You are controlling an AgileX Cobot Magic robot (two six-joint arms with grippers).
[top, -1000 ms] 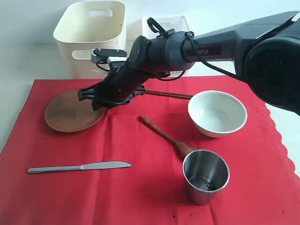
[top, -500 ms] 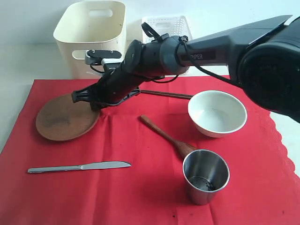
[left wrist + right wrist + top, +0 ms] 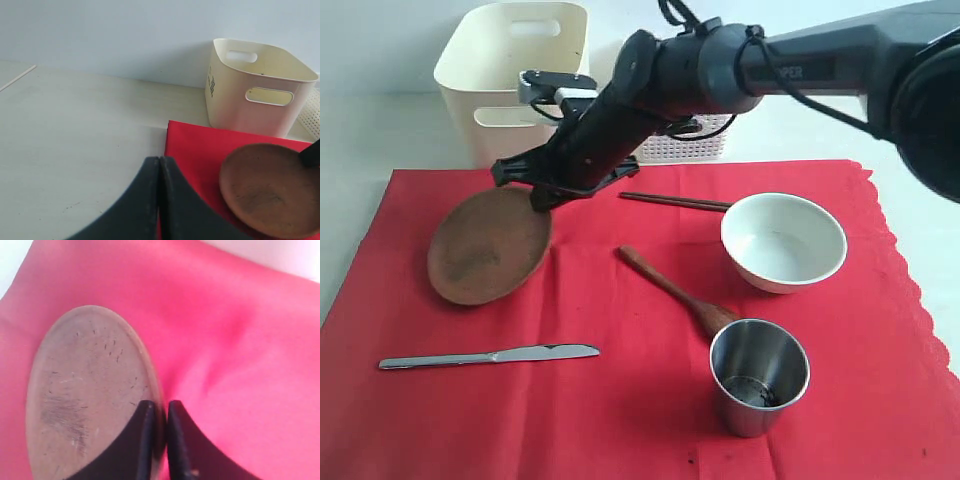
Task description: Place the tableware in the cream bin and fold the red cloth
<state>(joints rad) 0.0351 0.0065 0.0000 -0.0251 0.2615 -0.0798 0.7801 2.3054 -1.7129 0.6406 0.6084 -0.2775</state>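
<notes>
Pinching the round brown plate [image 3: 485, 245] by its rim, the nearly closed right gripper [image 3: 535, 190] is holding it tilted over the red cloth [image 3: 620, 400], the cream bin [image 3: 510, 70] standing just beyond it.

Bright, even light; right wrist view seems slightly blurred.

— Any readable text in this scene?
— White lettering [image 3: 792, 72] on the black robot arm [image 3: 830, 50] seems to read "PIPER"; dark print [image 3: 211, 85] on the tall cream plastic bin [image 3: 240, 114] is illegible.
</notes>
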